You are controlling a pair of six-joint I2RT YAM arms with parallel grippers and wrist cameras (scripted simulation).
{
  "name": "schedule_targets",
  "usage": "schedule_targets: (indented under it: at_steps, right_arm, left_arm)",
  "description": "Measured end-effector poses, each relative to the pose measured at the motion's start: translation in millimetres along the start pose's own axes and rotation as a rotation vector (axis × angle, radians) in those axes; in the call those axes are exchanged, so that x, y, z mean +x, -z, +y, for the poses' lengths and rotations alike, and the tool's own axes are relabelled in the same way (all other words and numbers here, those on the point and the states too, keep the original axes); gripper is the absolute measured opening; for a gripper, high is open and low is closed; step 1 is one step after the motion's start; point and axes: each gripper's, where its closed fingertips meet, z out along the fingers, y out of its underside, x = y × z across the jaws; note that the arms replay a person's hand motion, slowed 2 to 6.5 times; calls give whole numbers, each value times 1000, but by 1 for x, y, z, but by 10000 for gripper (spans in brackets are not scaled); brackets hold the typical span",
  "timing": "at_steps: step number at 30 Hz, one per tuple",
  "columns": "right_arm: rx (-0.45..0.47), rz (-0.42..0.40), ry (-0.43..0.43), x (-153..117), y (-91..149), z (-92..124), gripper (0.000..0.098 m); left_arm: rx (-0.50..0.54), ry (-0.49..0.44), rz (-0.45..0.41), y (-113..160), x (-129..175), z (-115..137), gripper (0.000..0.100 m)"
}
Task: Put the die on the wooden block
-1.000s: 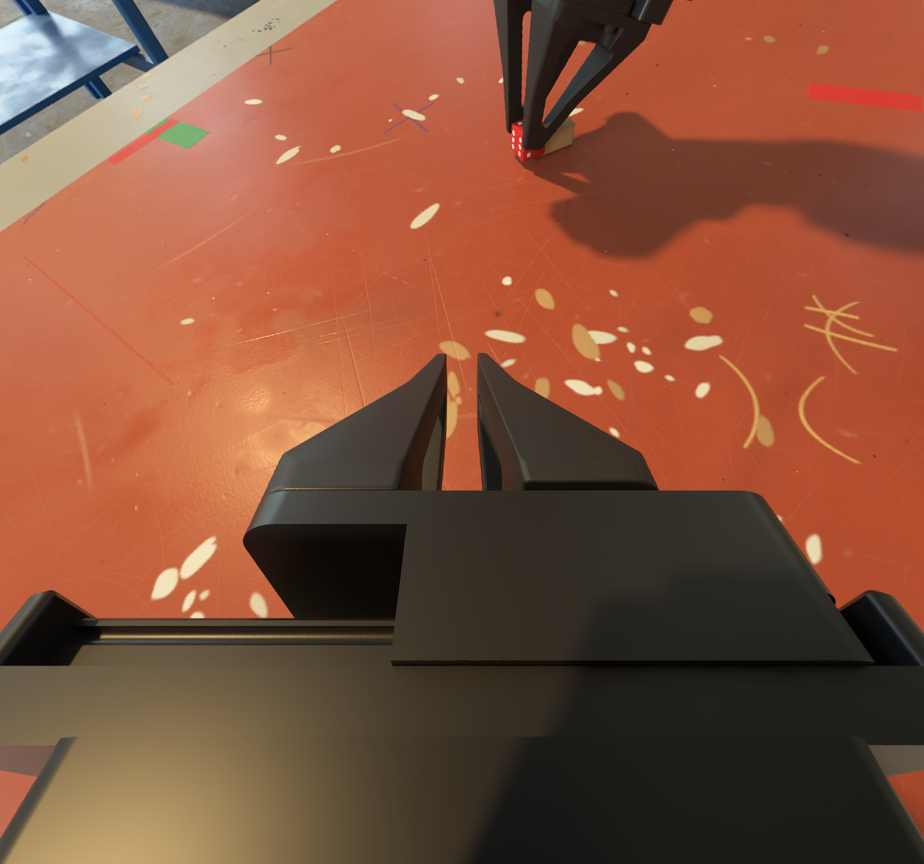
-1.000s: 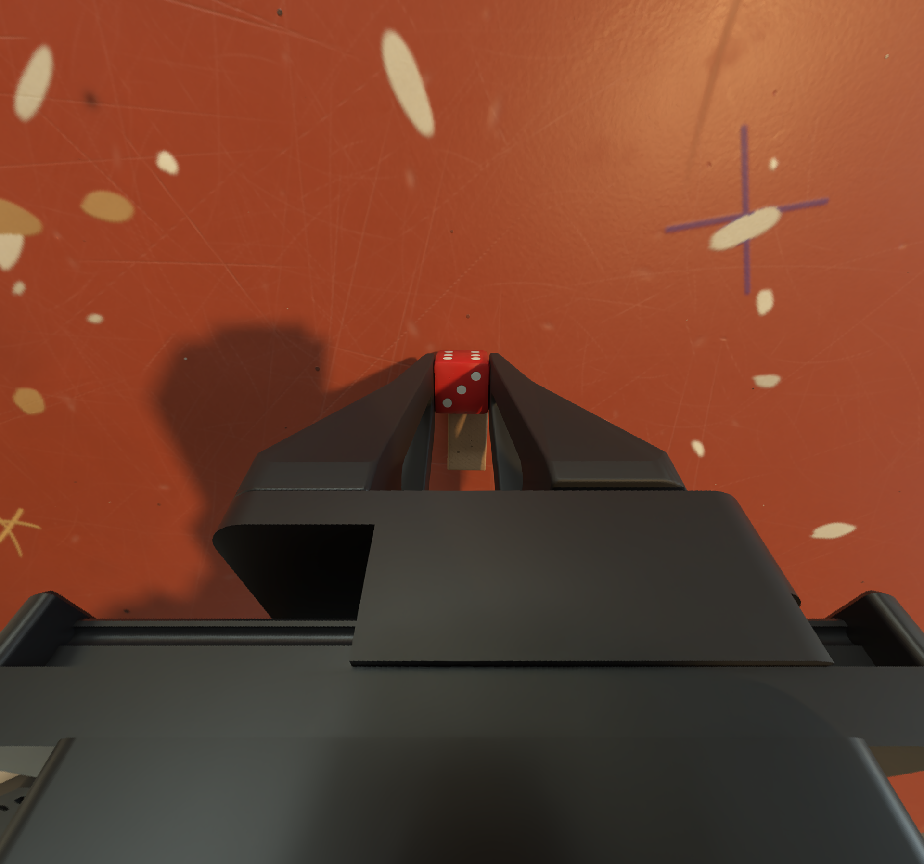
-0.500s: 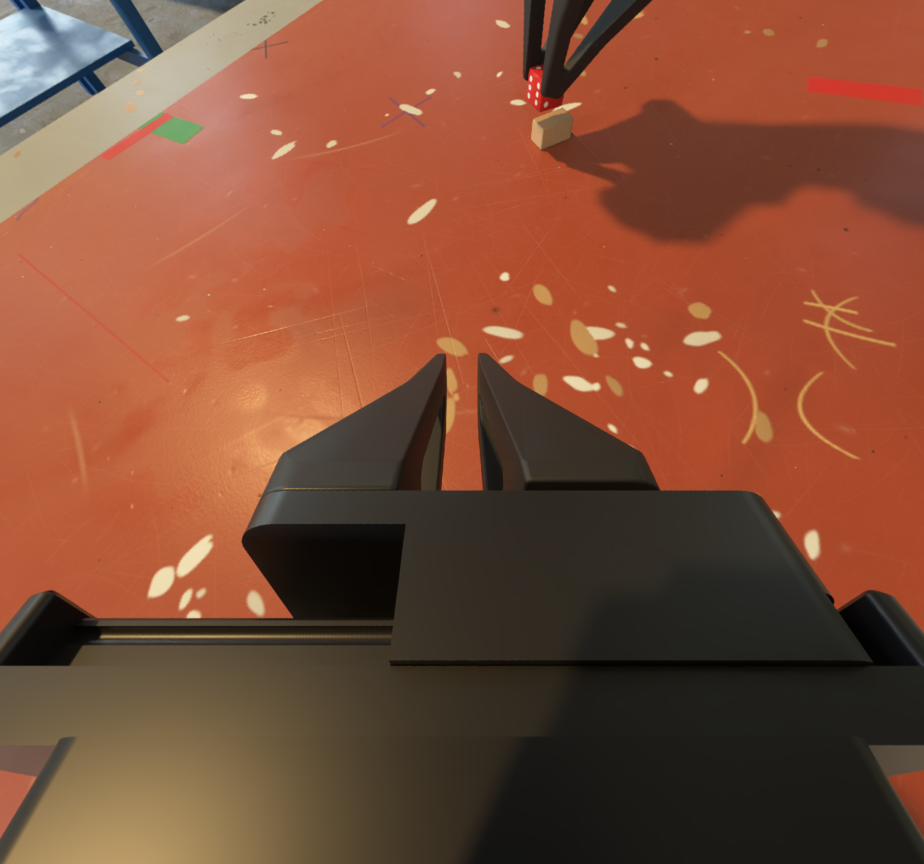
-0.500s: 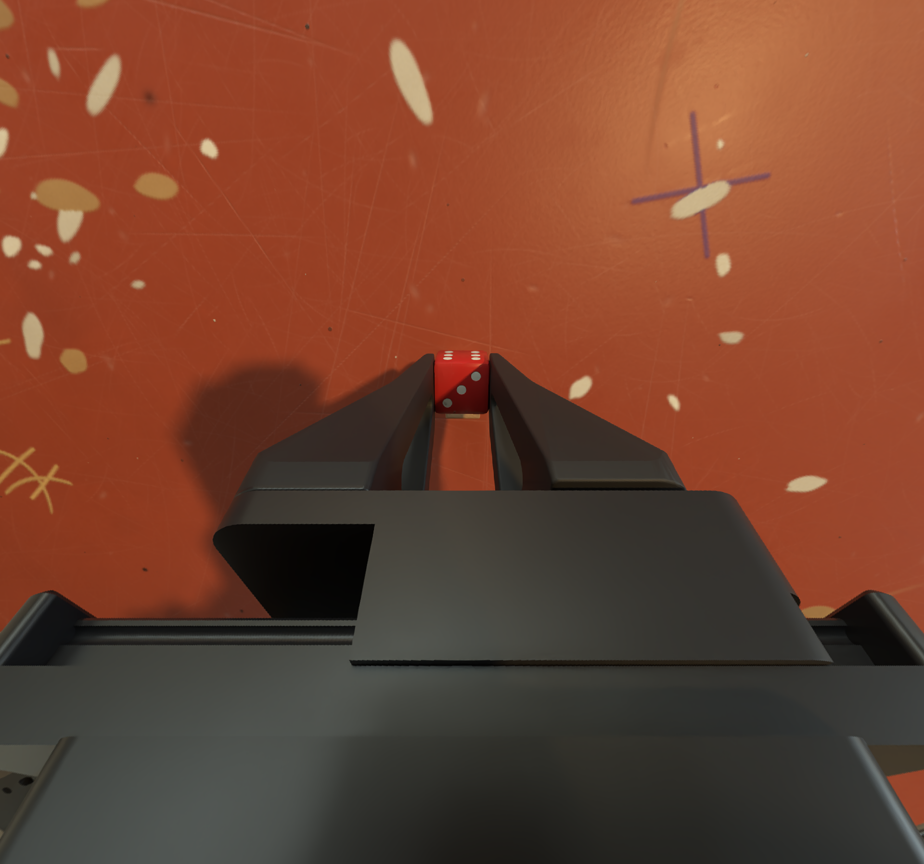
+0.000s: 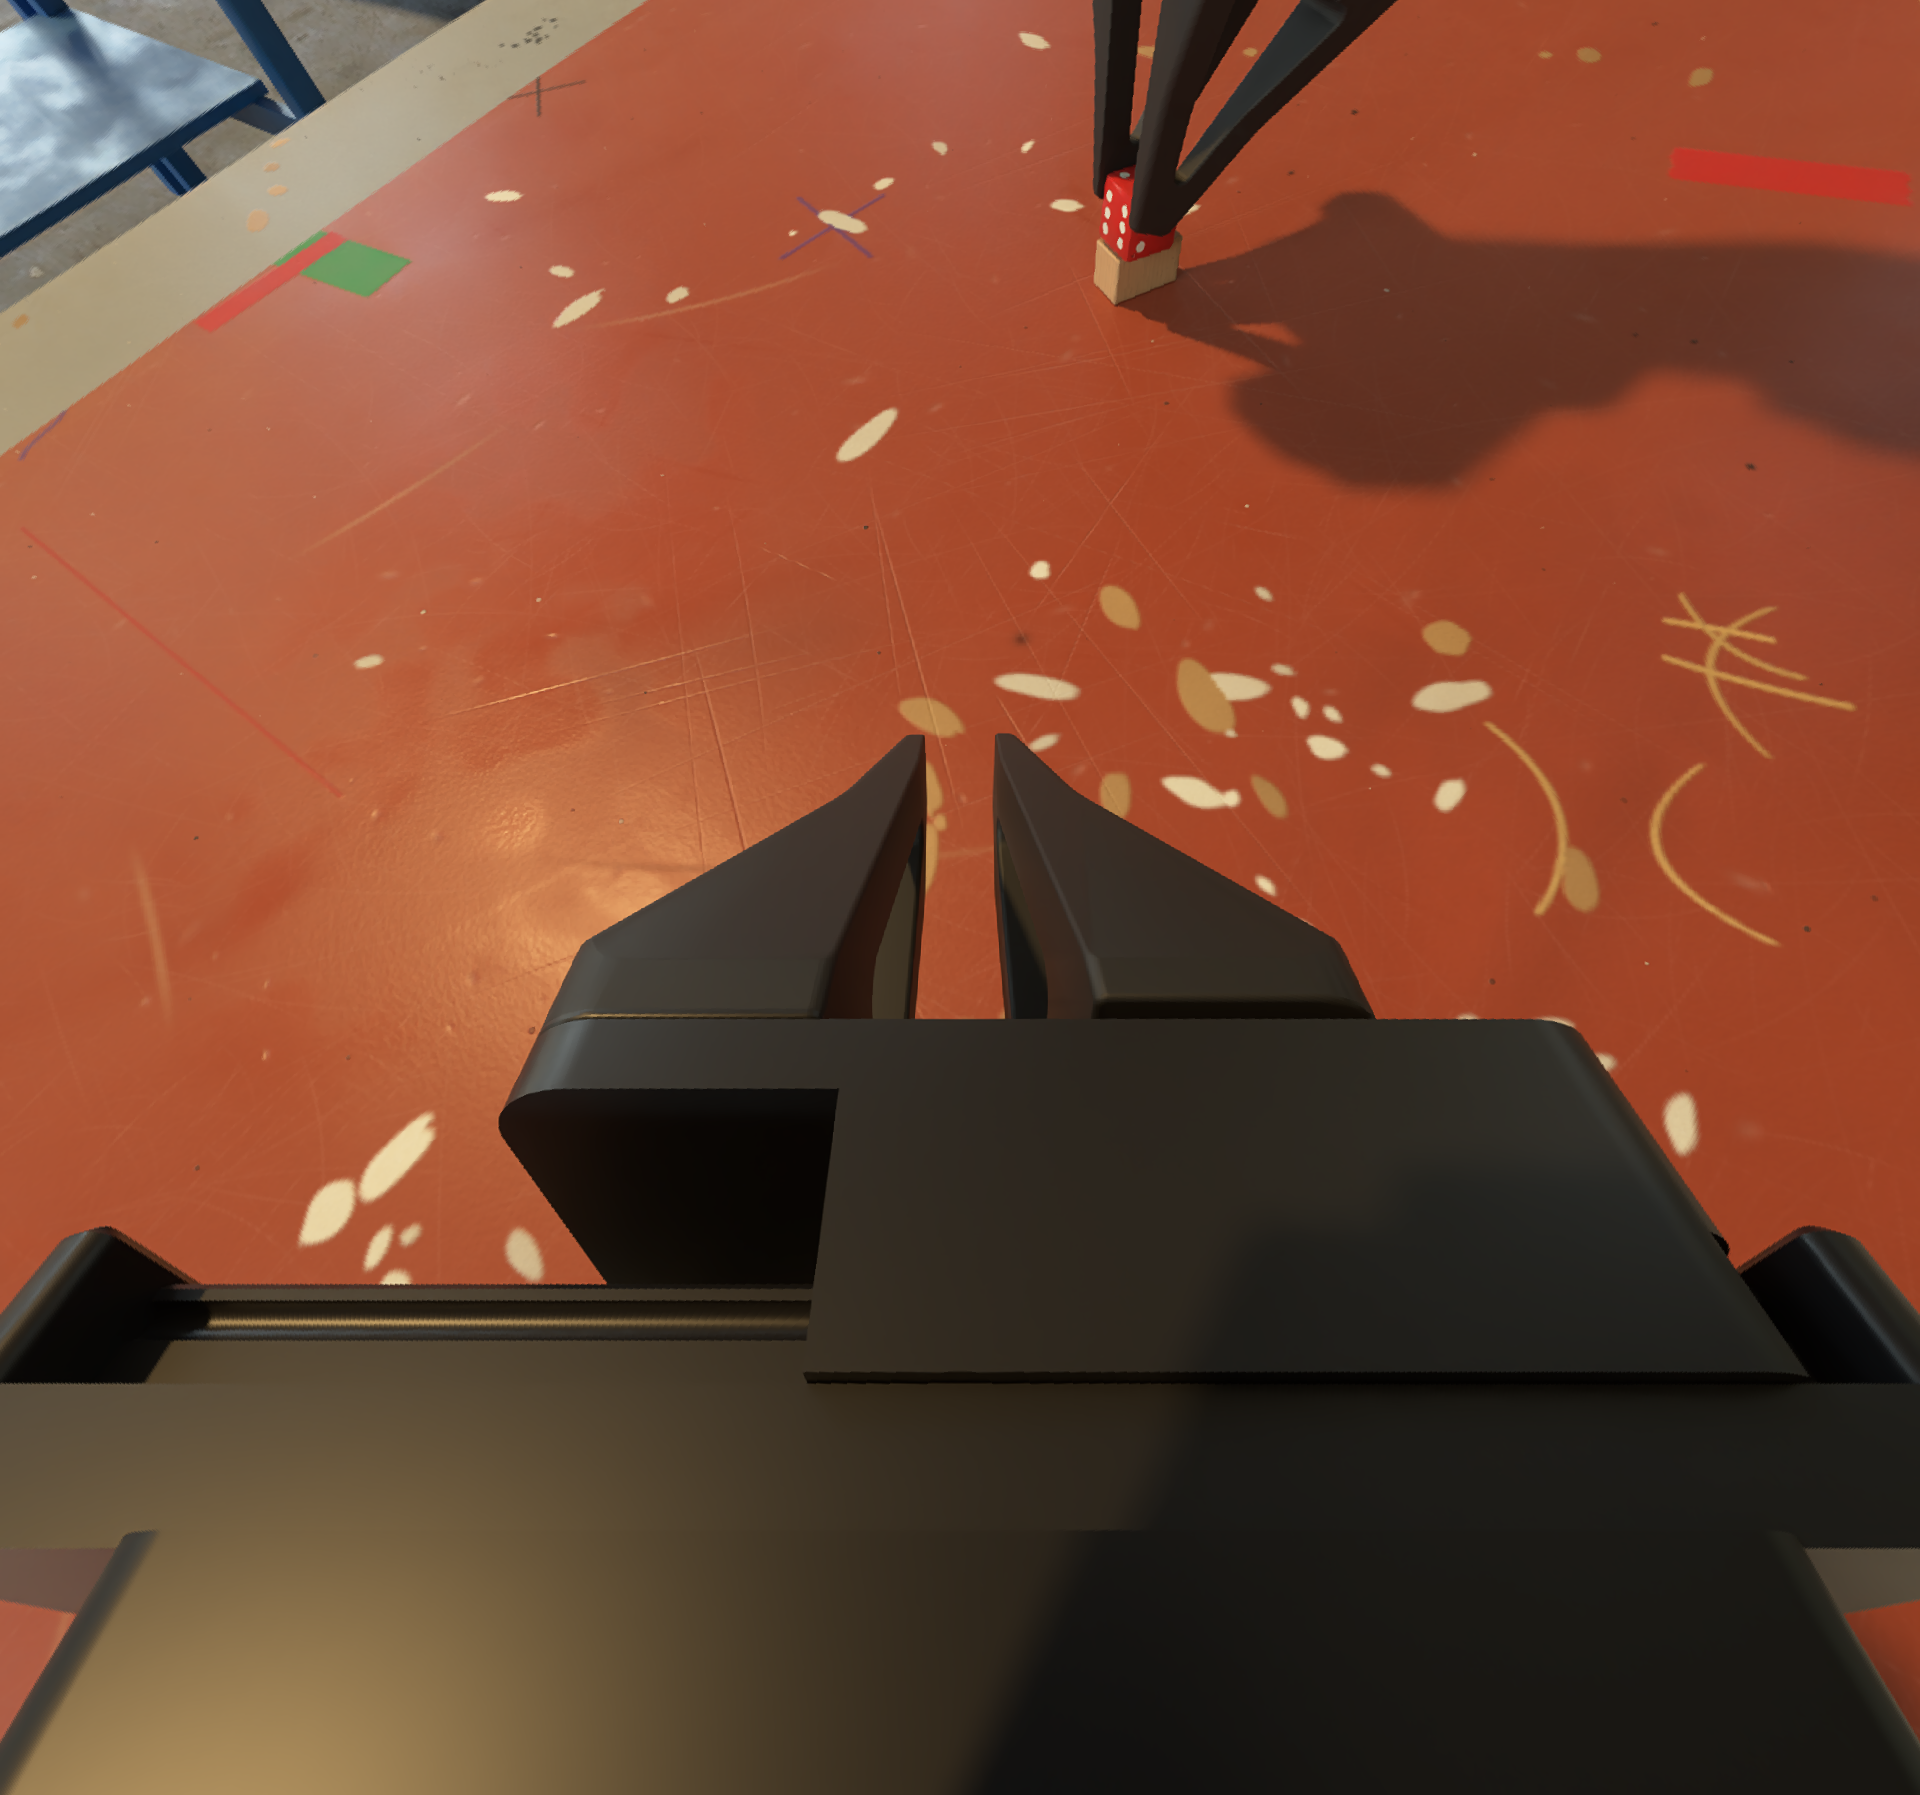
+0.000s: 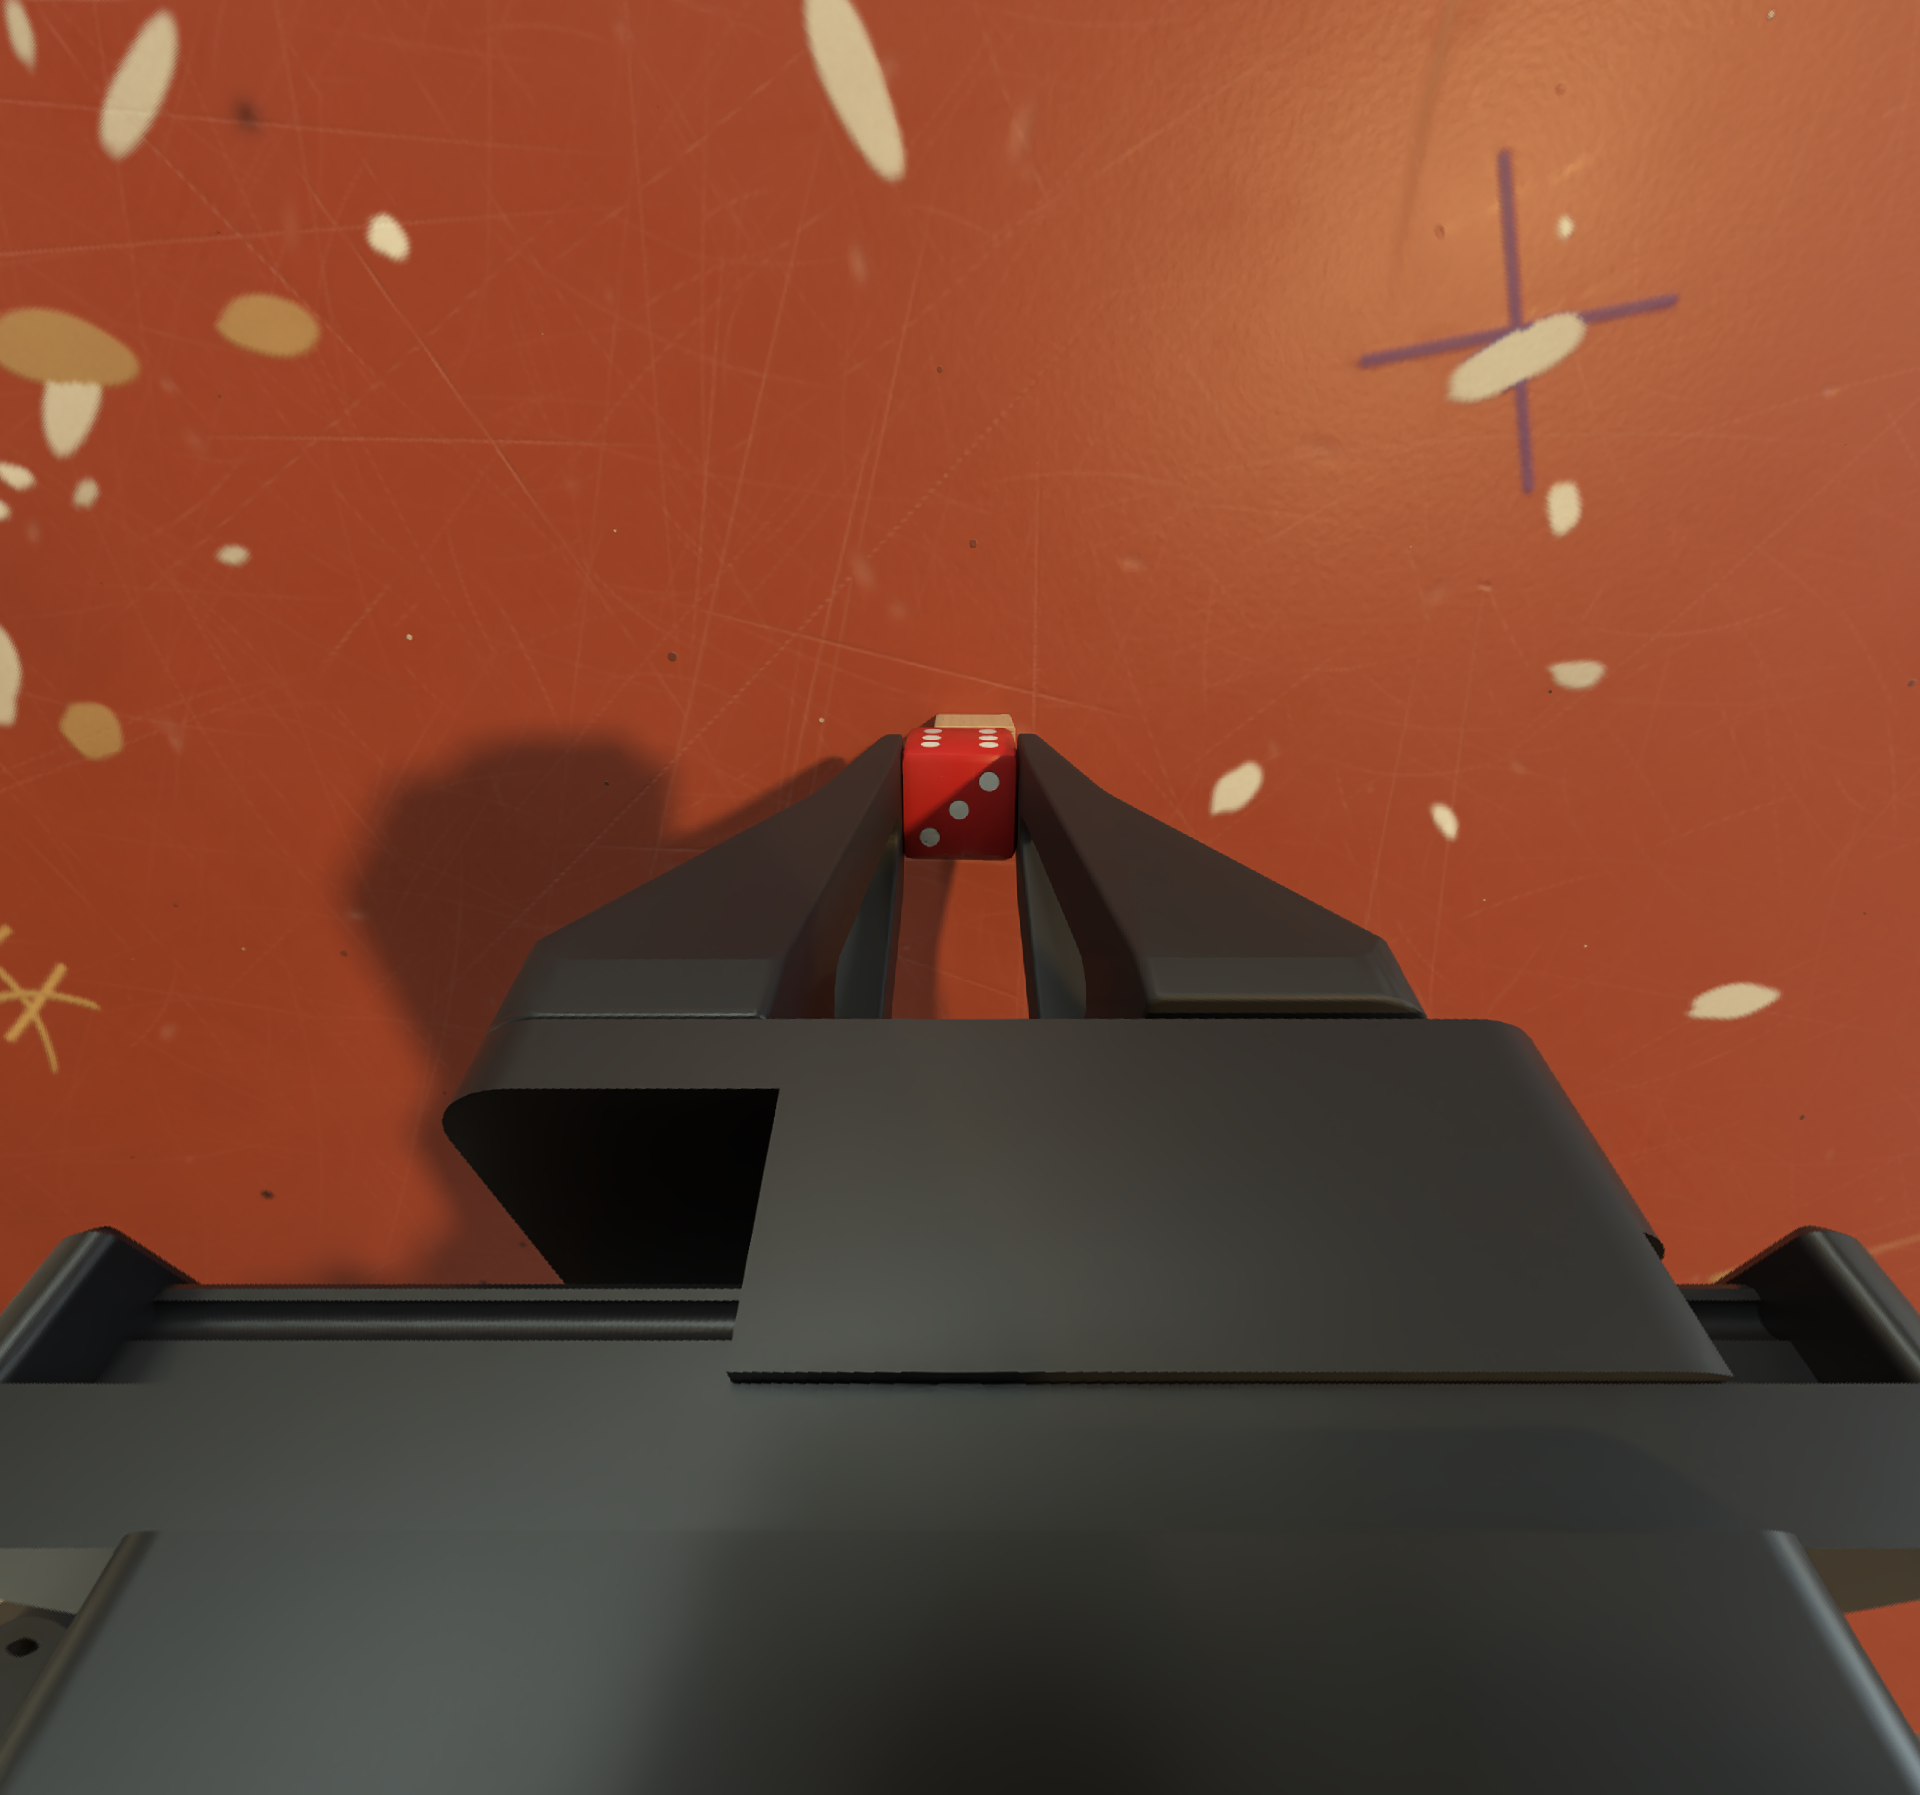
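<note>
Small pale wooden block: mostly hidden behind red white-pipped die, only a top sliver shows. Black right gripper: body cut off by top edge.

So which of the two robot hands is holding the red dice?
The right gripper, far across the table: its jaws pinch the red die over the wooden block. The left gripper holds nothing.

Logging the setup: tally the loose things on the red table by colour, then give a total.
Red: 1, the die, held in the right gripper atop the block.
Tan: 1, the wooden block, standing on the table.
Total: 2.
</note>
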Motion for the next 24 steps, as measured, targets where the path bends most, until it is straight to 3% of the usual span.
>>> schedule_targets:
  at_steps: [24]
  right_arm:
    - [27, 28, -6, 3, 7, 2, 206]
  left_arm:
    - [1, 1, 11, -1, 1, -1, 109]
